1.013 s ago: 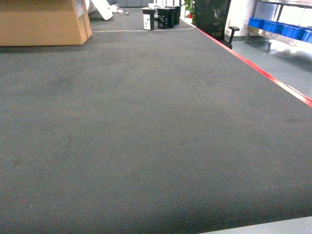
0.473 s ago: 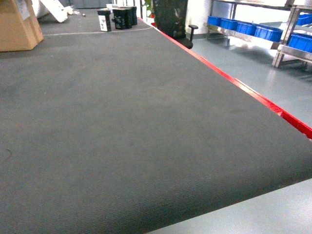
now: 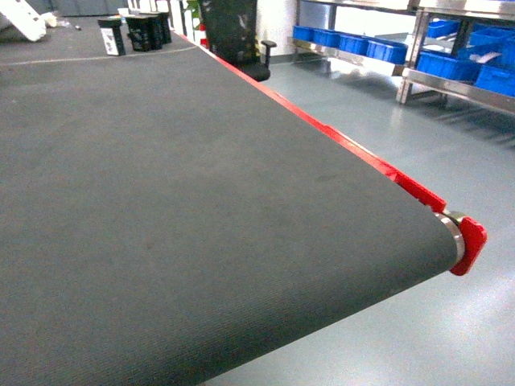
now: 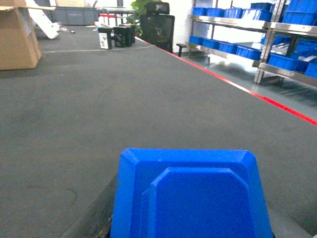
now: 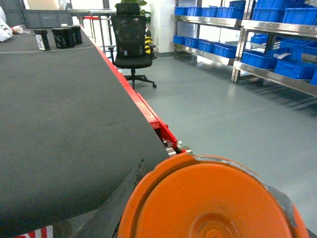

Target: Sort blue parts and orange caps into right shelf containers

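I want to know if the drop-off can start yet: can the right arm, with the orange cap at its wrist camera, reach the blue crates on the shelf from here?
Probably not yet. The orange cap fills the foreground, while the blue crates sit on the shelf far across open grey floor. Nothing blocks the way; the base likely must drive closer first.

A warehouse or factory floor. A wide dark conveyor belt (image 3: pixel 177 201) with a red edge rail (image 3: pixel 322 133) fills the near scene, ending at a roller on the right. Far right, stainless steel shelves (image 3: pixel 418 48) carry rows of blue crates (image 3: pixel 354 44) over a grey painted floor (image 3: pixel 402 129). A cardboard box (image 4: pixel 17 39) and a black office chair (image 5: pixel 131 42) stand farther off.
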`<state>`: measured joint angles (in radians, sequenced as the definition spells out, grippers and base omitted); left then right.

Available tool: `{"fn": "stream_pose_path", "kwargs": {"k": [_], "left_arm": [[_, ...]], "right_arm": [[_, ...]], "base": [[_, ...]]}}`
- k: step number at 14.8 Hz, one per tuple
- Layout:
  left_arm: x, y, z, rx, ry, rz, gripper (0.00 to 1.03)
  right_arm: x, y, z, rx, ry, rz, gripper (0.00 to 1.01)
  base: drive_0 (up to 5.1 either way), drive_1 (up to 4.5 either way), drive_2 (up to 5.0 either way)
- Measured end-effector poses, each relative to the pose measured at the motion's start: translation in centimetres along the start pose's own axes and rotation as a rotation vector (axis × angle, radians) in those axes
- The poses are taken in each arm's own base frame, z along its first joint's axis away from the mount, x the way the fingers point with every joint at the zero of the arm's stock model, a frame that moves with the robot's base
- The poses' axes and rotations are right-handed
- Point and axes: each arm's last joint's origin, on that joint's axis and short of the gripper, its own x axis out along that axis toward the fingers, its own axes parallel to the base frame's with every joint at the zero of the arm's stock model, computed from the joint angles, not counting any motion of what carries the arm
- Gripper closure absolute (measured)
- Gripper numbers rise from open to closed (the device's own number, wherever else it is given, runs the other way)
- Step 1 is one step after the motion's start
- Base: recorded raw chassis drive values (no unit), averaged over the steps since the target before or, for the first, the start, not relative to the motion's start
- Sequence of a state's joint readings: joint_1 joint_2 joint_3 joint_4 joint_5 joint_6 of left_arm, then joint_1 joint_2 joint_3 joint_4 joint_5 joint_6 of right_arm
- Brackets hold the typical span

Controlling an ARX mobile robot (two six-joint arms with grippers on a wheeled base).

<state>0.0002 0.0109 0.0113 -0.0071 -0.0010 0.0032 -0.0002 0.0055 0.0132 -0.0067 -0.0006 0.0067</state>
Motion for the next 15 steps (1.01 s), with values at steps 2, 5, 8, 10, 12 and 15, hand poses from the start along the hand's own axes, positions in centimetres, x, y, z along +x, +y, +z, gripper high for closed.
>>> {"fn": "stream_pose_path", "kwargs": {"k": [2, 5, 8, 10, 12, 15], "left_arm": [[0.0, 0.0, 0.0, 0.0, 0.0, 0.0, 0.61], [0.0, 0.0, 0.0, 0.0, 0.0, 0.0, 0.61], [0.0, 0.0, 0.0, 0.0, 0.0, 0.0, 0.61], [0.0, 0.0, 0.0, 0.0, 0.0, 0.0, 0.61], [0.0, 0.0, 0.0, 0.0, 0.0, 0.0, 0.61], [0.0, 0.0, 0.0, 0.0, 0.0, 0.0, 0.61]], "right_arm": [[0.0, 0.0, 0.0, 0.0, 0.0, 0.0, 0.57], [0.0, 0.0, 0.0, 0.0, 0.0, 0.0, 0.57], [0.0, 0.0, 0.0, 0.0, 0.0, 0.0, 0.57], [0.0, 0.0, 0.0, 0.0, 0.0, 0.0, 0.57], [0.0, 0.0, 0.0, 0.0, 0.0, 0.0, 0.57], [0.0, 0.0, 0.0, 0.0, 0.0, 0.0, 0.57]], "base": [[-1.7, -1.69, -1.7], [-1.5, -1.54, -1.5], [-1.7, -1.67, -1.7], [-1.6, -1.56, -1.6], [-1.6, -1.6, -1.6], [-1.6, -1.64, -1.6]]}}
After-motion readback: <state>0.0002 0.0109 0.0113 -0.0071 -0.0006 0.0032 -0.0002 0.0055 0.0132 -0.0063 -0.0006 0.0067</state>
